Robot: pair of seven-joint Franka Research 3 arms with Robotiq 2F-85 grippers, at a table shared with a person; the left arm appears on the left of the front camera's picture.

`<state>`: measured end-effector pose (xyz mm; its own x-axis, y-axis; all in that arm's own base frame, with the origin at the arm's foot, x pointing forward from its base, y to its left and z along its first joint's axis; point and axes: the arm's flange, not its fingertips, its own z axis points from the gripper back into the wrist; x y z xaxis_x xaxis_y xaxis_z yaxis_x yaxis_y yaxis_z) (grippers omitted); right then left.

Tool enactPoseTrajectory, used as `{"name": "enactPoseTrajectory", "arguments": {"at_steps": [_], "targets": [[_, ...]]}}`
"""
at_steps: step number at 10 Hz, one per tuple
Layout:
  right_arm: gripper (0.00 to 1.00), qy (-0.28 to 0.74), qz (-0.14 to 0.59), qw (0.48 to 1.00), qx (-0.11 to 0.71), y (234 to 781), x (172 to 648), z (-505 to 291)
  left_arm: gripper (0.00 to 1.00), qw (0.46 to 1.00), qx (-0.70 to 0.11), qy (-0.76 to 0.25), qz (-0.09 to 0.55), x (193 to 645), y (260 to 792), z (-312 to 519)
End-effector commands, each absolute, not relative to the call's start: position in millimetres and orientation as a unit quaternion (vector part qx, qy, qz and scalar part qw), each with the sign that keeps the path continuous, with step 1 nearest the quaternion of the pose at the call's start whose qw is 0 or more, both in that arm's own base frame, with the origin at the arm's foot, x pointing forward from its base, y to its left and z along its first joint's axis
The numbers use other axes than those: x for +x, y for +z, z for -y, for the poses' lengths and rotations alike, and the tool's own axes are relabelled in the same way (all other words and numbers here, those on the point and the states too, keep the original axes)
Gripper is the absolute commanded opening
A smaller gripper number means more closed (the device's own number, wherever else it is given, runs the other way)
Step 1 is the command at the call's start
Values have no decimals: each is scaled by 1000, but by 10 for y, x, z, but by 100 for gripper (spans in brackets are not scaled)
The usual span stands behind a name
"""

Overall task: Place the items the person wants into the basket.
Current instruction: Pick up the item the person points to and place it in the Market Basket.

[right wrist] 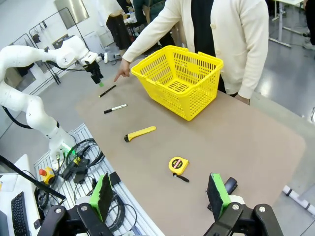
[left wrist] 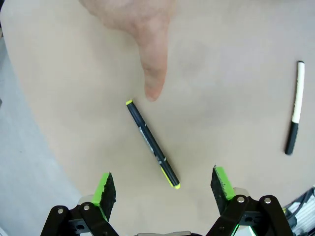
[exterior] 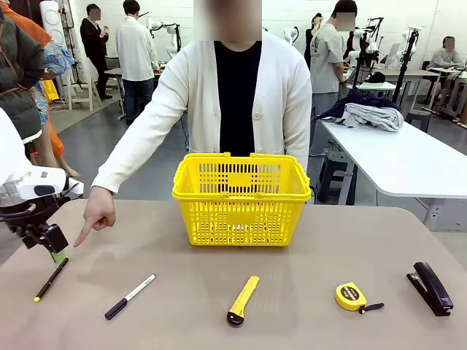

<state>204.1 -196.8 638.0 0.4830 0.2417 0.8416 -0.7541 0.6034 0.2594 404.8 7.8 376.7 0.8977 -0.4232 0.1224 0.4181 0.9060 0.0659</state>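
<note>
The person's hand (exterior: 95, 215) points a finger (left wrist: 153, 73) down at the thin black pen (exterior: 51, 279) (left wrist: 152, 144) at the table's left. My left gripper (exterior: 51, 244) (left wrist: 165, 184) hovers open just above the pen's near end, green pads either side of it. The yellow utility knife (exterior: 242, 299) (right wrist: 140, 133) and round yellow tape measure (exterior: 352, 296) (right wrist: 177, 165) lie along the front of the table. The yellow basket (exterior: 242, 198) (right wrist: 178, 78) stands at mid-table before the person. My right gripper (right wrist: 160, 194) hangs open, high above the table's right side.
A black marker with a white barrel (exterior: 130, 297) (left wrist: 295, 115) lies right of the pen. A black stapler (exterior: 430, 288) sits at the far right. The table edge (left wrist: 34, 128) runs close to the pen's left.
</note>
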Motion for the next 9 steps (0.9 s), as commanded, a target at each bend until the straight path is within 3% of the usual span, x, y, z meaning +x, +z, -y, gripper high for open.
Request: {"name": "enactPoseTrajectory", "arguments": {"at_steps": [1,9], "targets": [[100,318,409,791,324,6391,2047,1963,100,978,50,-191,70,3911,3445,18],[100,318,409,791,324,6391,2047,1963,100,986,24,-156,48,4064,3053,-181]]}}
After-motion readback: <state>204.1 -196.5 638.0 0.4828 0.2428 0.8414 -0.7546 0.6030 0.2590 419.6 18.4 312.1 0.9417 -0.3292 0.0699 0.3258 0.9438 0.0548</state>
